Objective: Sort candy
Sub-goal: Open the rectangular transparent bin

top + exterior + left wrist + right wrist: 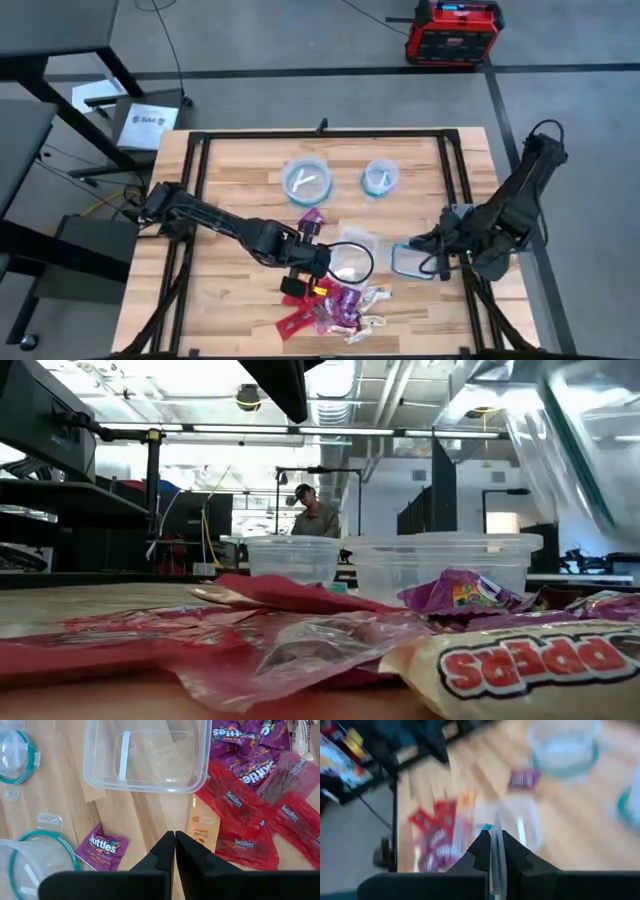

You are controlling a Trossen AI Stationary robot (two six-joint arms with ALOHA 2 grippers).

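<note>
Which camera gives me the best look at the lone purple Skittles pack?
Left wrist view: the Skittles pack lies flat, label readable, beside the shut left gripper. High view shows a small purple patch; right wrist view a blur; in the low view it cannot be singled out.

Clear rectangular plastic tub (350, 258) mid wooden worktop (230, 180); wrapped candy pile (335, 305) just before it; two clear round bowls (308, 181) behind.
</note>
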